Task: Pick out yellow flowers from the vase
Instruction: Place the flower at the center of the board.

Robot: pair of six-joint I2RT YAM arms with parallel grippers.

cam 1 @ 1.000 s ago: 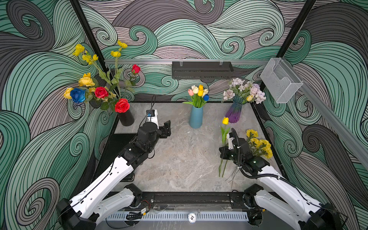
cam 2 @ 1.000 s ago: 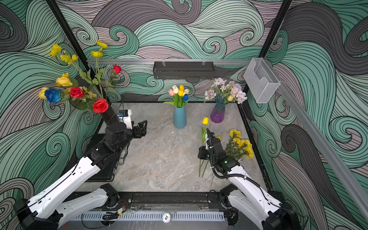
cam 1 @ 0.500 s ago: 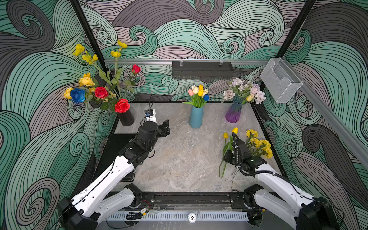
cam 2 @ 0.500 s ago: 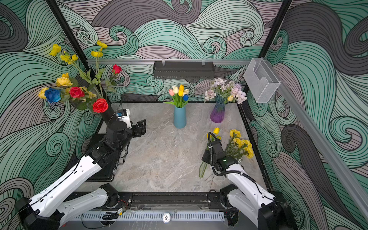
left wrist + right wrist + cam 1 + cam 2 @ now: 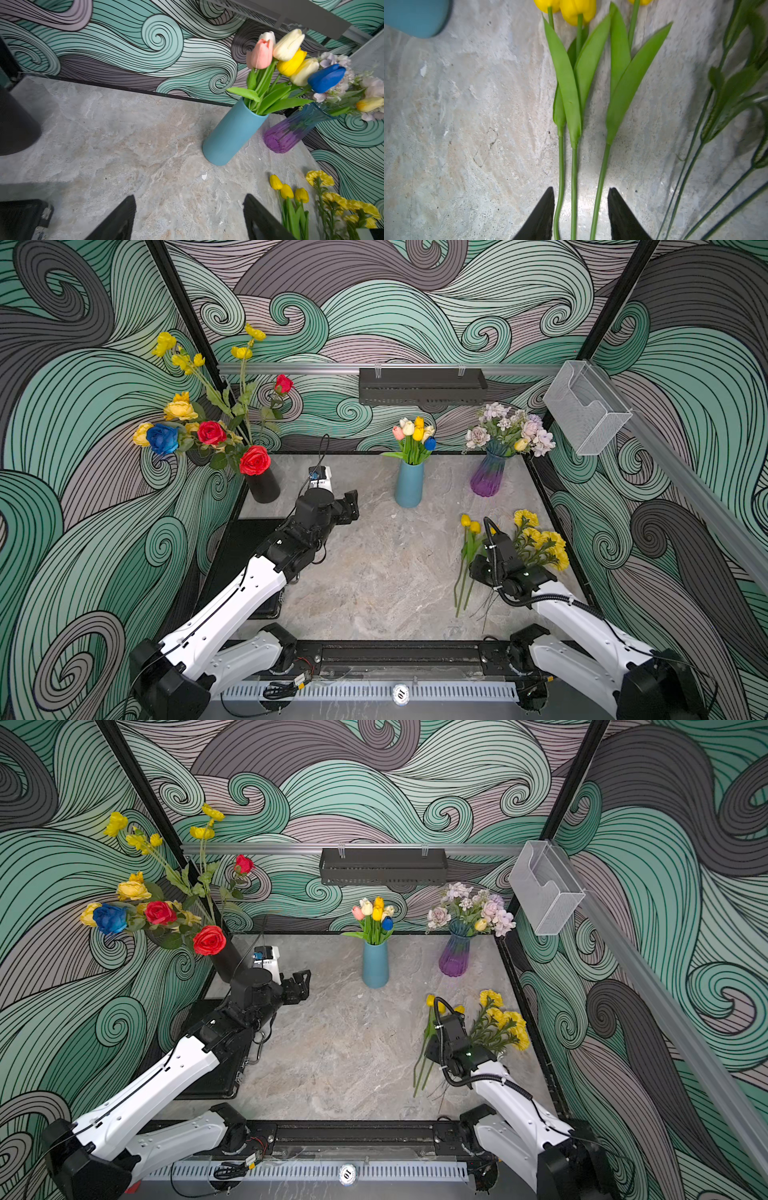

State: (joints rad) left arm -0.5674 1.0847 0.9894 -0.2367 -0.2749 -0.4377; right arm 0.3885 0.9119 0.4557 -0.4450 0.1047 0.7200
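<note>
Marble tabletop (image 5: 374, 572) — right gripper (image 5: 581, 189) jaws parted astride yellow tulips (image 5: 578, 12); left gripper (image 5: 190, 196) jaws wide

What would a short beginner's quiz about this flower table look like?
1. True or false: three yellow tulips lie on the table.
2. The blue tulip stands in a vase of which colour? A black, B blue, C purple.
3. Fill in: the lying tulips' stems pass between the open jaws of the ___ gripper.
Key: 1 true. 2 B, the blue vase. 3 right: the right gripper straddles the stems without clamping them, while the left gripper is open and empty.
</note>
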